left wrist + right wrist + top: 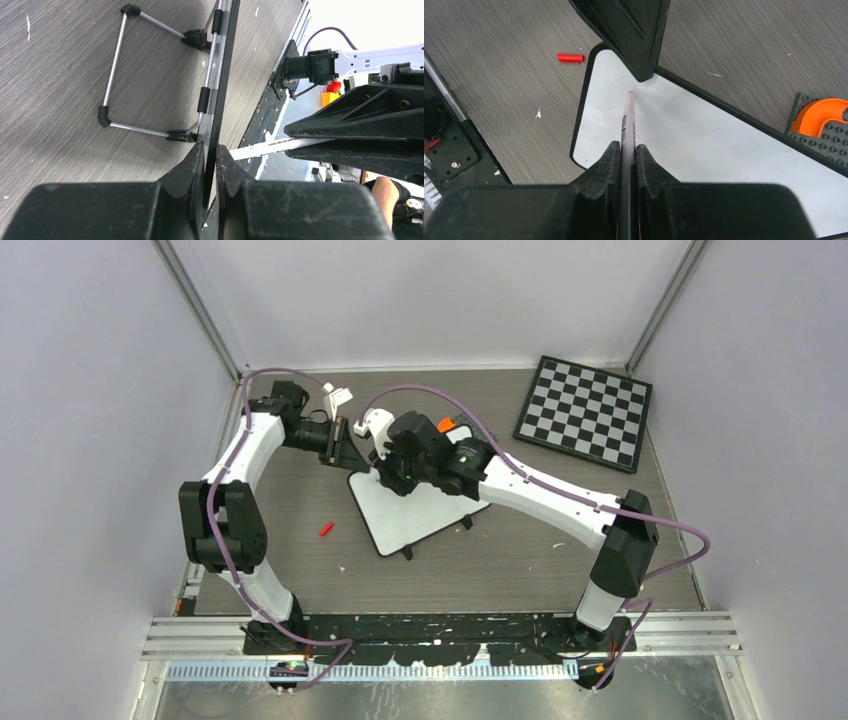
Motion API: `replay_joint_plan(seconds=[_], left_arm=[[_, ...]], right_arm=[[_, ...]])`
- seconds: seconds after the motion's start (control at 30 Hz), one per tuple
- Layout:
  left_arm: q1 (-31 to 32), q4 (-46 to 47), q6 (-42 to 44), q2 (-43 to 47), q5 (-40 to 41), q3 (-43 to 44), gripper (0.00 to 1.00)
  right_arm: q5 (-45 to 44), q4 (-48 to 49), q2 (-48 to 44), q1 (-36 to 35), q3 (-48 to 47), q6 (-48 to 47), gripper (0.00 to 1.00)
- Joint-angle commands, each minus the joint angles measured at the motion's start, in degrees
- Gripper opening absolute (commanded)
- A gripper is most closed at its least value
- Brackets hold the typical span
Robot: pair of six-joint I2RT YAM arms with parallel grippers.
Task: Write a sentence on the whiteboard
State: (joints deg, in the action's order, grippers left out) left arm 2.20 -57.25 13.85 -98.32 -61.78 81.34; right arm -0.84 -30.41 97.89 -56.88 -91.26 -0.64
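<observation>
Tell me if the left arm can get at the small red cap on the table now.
Probably not: the left hand is shut on the rim of the white rectangular whiteboard. The small red marker cap lies uncovered beside the board, so letting go should free the way.

From above, the far part of the small white rectangular black-rimmed whiteboard (420, 512) is hidden under the right arm's wrist; the thin white marker with a reddish tip (629, 117) vanishes rearward between the fingers of the right gripper (628, 146), and whether its tip touches the board cannot be told. Between the fingers of the left gripper (211, 150) the board shows edge-on only, its writing face hidden; right of the right fingers, an orange curved plastic piece (826, 112) on a dark grey studded plate (819, 145) is cut by the picture's edge.
</observation>
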Motion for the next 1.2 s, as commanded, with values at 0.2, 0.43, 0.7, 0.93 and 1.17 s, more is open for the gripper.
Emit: replay_joint_plan(seconds=[0.2, 0.43, 0.7, 0.93, 1.17], left_arm=[[-0.2, 1.2, -0.7, 1.3, 1.9, 0.4, 0.00], [-0.2, 0.6, -0.7, 1.0, 2.1, 1.2, 0.00], [-0.2, 0.6, -0.7, 0.9, 2.0, 1.2, 0.00], [-0.2, 0.4, -0.6, 0.8, 2.3, 1.5, 0.00], [-0.3, 0.0, -0.2, 0.8, 2.6, 1.8, 0.00]], right_arm=[[2.6, 0.4, 1.0, -0.4, -7.3, -0.4, 0.00], [2.4, 0.1, 1.9, -1.5, -6.1, -1.6, 0.00], [-1.7, 2.0, 2.3, -1.5, -5.6, -2.3, 0.00], [-2.0, 2.7, 2.7, -1.6, -4.8, -2.8, 0.00], [-2.0, 2.9, 2.7, -1.5, -3.1, -3.4, 0.00]])
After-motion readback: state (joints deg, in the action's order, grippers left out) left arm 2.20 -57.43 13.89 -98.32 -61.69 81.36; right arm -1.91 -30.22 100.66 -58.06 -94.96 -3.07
